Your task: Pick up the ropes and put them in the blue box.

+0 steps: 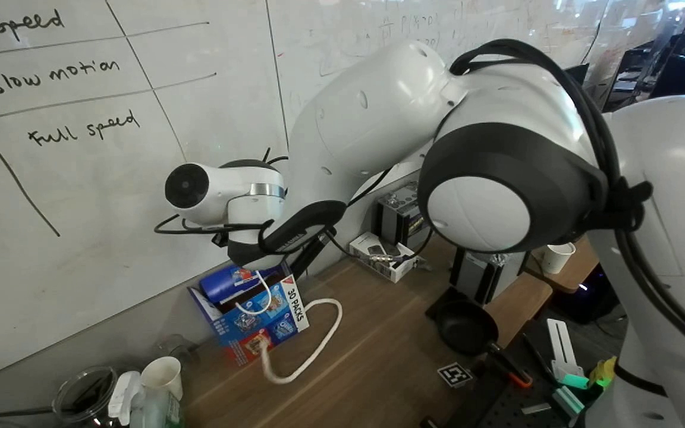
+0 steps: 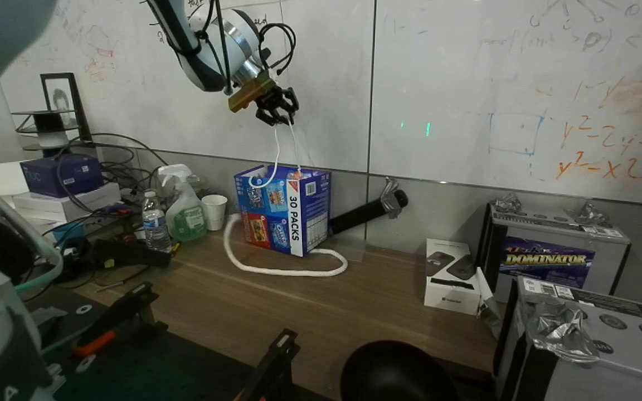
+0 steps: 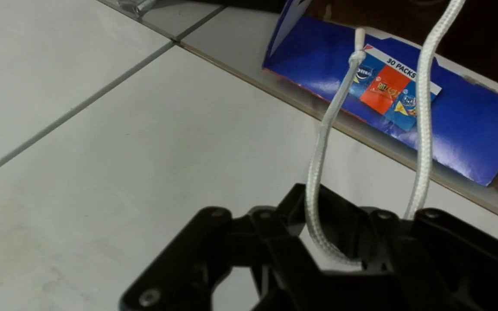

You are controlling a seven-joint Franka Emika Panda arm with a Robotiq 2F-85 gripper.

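While in an exterior view the thick white rope (image 2: 287, 273) lies around the blue snack carton (image 2: 276, 214), from nine through six to four o'clock, the gripper (image 2: 283, 120) at twelve has its jaws clamped on the thin white rope (image 3: 424, 108), hanging partly before the carton.

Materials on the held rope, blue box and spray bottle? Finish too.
Held rope: looks like braided white textile cord, slight sheen; weave shows in the wrist view, fiber unclear.
Blue box: likely thin cardboard, glossy print; highlights on the blue, brown inside.
Spray bottle: probably smooth translucent plastic; green tint shows through.
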